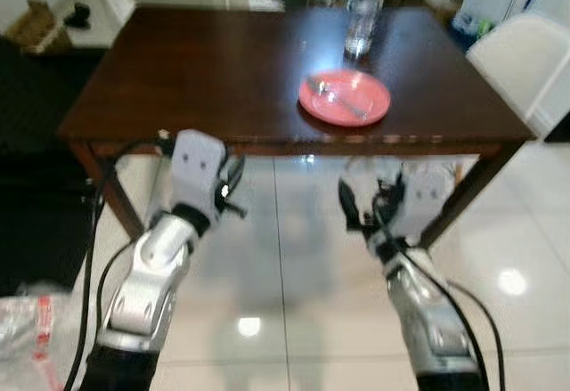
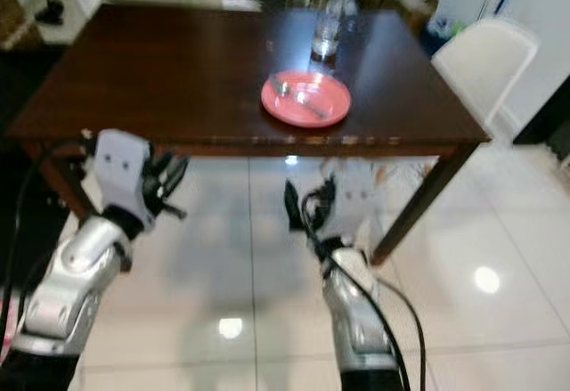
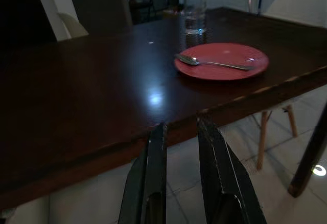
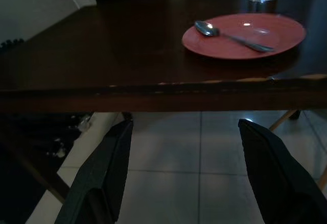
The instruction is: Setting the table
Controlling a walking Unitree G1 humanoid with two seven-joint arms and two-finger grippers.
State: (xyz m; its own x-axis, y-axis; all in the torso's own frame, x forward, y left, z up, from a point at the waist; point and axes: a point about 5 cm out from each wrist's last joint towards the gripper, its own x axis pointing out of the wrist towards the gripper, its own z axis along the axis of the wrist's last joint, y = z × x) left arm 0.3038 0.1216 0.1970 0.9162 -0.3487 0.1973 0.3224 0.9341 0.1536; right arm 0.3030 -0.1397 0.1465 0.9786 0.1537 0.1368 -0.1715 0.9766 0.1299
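The spoon (image 1: 341, 98) lay slantwise on the plate (image 1: 374, 90) far beyond the right gripper (image 4: 186, 175), its jaws wide; the left gripper (image 3: 183, 175) had narrow jaws.

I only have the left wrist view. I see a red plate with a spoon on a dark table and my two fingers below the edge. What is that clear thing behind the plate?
Observer: A clear plastic bottle, standing upright on the table just beyond the red plate.
Operator: Where is my right gripper?
Observer: The right gripper is below the table's near edge over the tiled floor, roughly in line with the plate, fingers wide open and empty.
Operator: And the left gripper?
Observer: The left gripper hangs at about the same height, further left, its fingers slightly parted and empty.
Operator: Any seat nearby?
Observer: A white chair stands at the table's right side.
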